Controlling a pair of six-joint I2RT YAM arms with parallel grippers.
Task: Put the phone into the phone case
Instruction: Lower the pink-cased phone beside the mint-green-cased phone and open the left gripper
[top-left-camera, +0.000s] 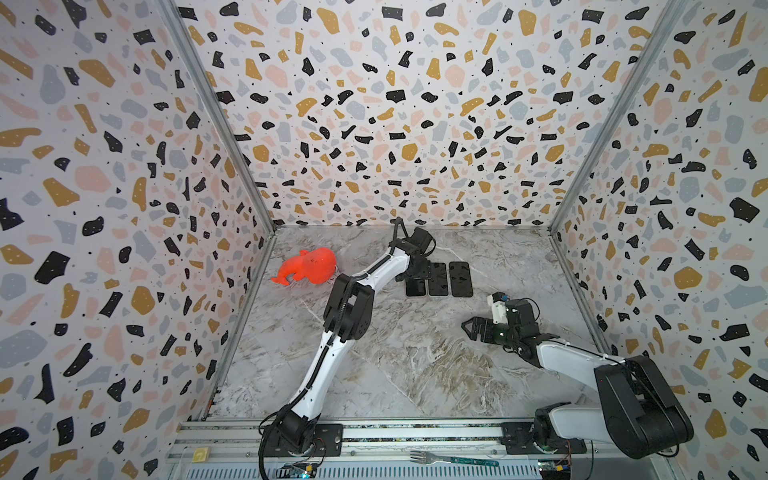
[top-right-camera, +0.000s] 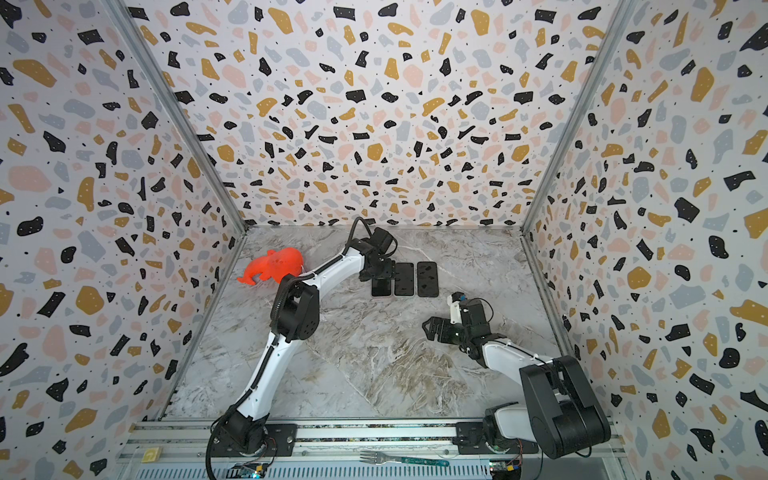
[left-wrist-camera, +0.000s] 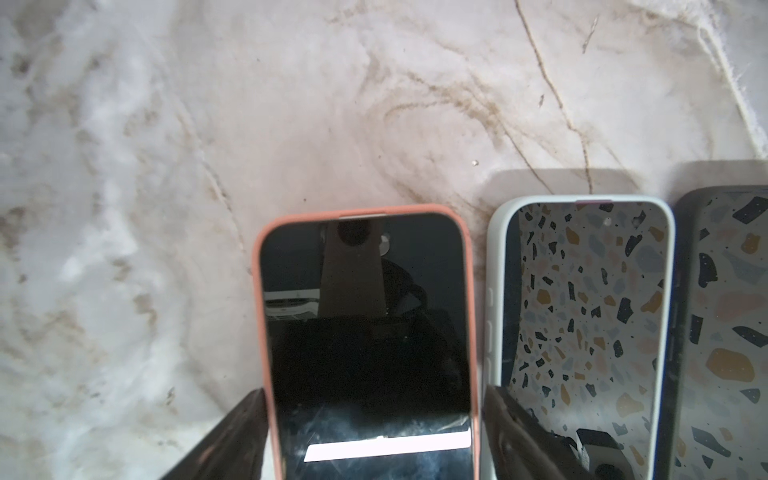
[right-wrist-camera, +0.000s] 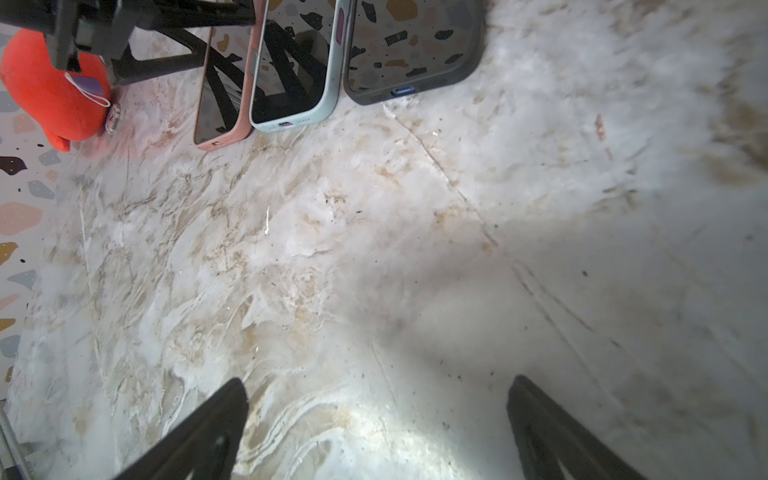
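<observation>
3 cased phones lie side by side, screens up, on the marble table (top-left-camera: 415, 374), just below centre in both top views. The leftmost is the phone (left-wrist-camera: 365, 332), seated in its pink case (left-wrist-camera: 258, 291), whose rim shows around the visible end of the screen; it lies a little lower in the frame than its 2 neighbours. Next to it, almost touching, is a pale case (left-wrist-camera: 496, 291), then a dark case (left-wrist-camera: 681, 291); both screens mirror the speckled wall. The left gripper (top-left-camera: 415, 272) hangs over the phone's upper half; in the left wrist view its jaws are spread wide astride the pink case, with 1 finger (left-wrist-camera: 237, 436) just outside each long edge, so it grips nothing. The right gripper (top-left-camera: 471, 328) hovers over bare marble right of centre, below the phones; its jaws are fully apart and empty. A red toy (top-left-camera: 309, 268) sits by the left wall; a fork (top-left-camera: 451, 459) lies on the rail at the bottom edge.
</observation>
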